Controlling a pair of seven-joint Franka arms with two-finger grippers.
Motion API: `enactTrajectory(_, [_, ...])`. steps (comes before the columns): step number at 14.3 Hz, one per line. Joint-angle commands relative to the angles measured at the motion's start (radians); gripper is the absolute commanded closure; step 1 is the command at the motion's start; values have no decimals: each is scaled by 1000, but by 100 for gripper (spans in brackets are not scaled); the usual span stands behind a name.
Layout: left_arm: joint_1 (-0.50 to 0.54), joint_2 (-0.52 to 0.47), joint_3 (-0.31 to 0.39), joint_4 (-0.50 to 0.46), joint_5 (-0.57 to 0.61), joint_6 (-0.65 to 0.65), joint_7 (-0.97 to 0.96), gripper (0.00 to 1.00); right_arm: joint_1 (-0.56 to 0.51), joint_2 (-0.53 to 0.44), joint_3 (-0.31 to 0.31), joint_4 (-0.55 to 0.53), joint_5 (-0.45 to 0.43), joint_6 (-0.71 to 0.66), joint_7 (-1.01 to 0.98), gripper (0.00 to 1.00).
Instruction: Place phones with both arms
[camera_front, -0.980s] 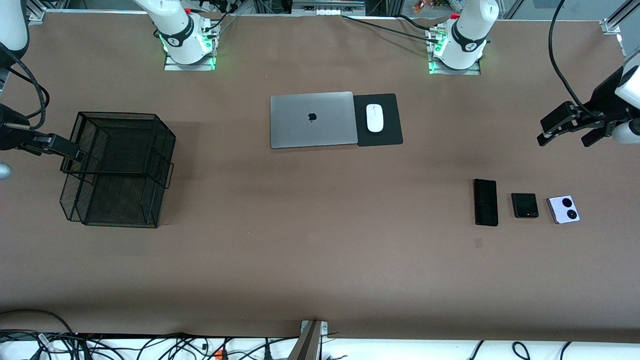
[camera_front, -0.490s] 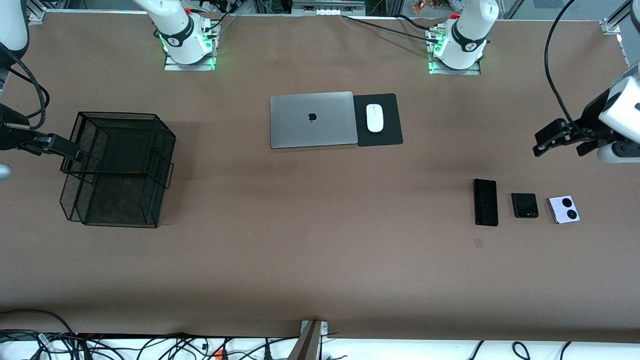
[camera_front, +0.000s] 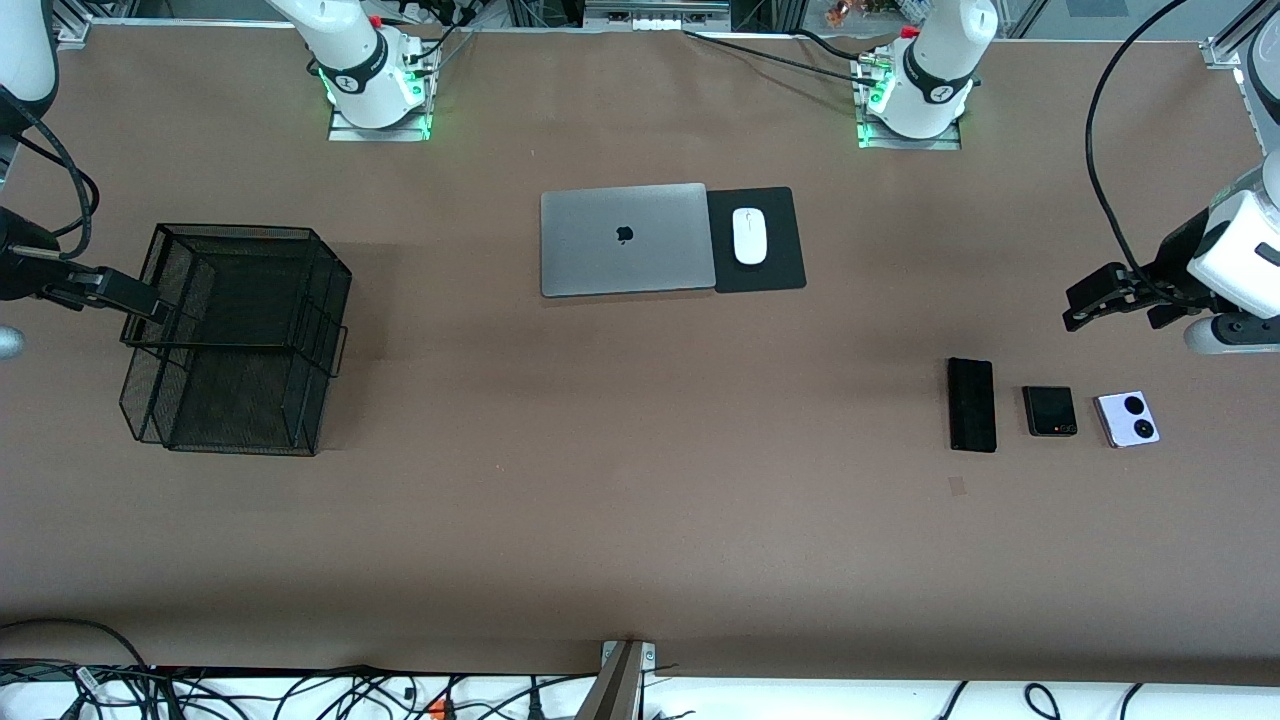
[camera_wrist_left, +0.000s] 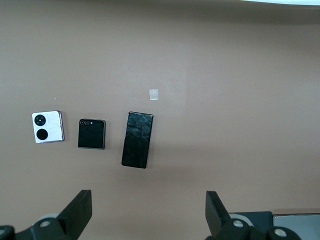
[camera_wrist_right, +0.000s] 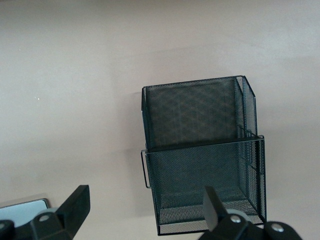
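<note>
Phones lie flat in a row: matte slab, glossy square, lavender. I see left gripper and right gripper spread apart, empty, the right one by the mesh basket.

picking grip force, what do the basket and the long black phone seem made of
Basket: black wire mesh, likely metal; the table shows through its walls. Long black phone: matte black with a slightly wrinkled look in the left wrist view, perhaps a leatherette or fabric case; unsure.

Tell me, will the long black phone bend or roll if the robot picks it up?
The long black phone looks like a flat, stiff slab, so it probably won't bend. It lies flat on the table, so rolling seems unlikely. It sits so low that pinching its thin edges may be tricky, and it might slide.
</note>
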Motion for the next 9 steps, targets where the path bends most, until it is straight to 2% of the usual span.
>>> enactTrajectory(1, [2,2,-2,5,20,4,17,0,-2,-10,-2,0,20,-15,4,0])
enactTrajectory(5, [-7,26,-4,5,43,4,16,0,-2,-10,0,0,21,-15,11,0])
enactTrajectory(7, [-16,72,-13,5,130,4,17,0,-2,-8,0,-2,21,-15,12,0])
enactTrajectory(9, [-14,122,-13,7,138,15,52,0,-2,-10,0,-2,21,-15,12,0])
